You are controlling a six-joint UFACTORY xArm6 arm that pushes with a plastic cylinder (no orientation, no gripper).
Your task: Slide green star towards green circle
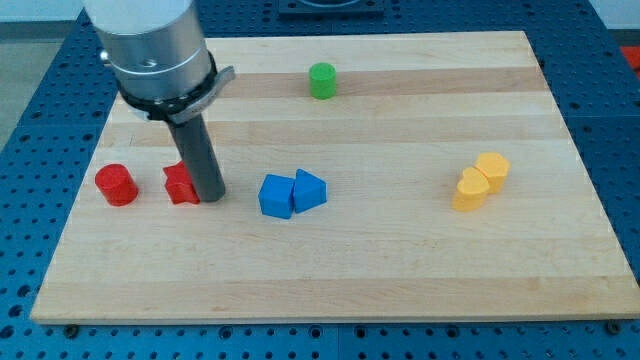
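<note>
Spotted my tip [210, 196] down on the wooden surface [400, 260] at the view's left, pressed up against the right side of a red block [180, 186], shape half hidden by the dark rod [197, 150]. Found a red cylinder [115, 185] just left of that block, not touching it. Saw the green circle [322, 80] up near the view's top, roughly mid-board, all alone and well apart from my tip. Couldn't make out the green star anywhere, and couldn't tell whether the big grey arm housing [155, 45] hid it. Noticed two blue blocks touching each other just right of my tip, clear of it: a blue cube [276, 196] and a blue wedge-looking block [310, 189]. Caught two yellow blocks over at the view's right, touching too, the lower yellow block [469, 191] and the upper yellow block [492, 168], shapes hard to call. Saw no jaws at all, only the rod, so couldn't tell apart or together.
</note>
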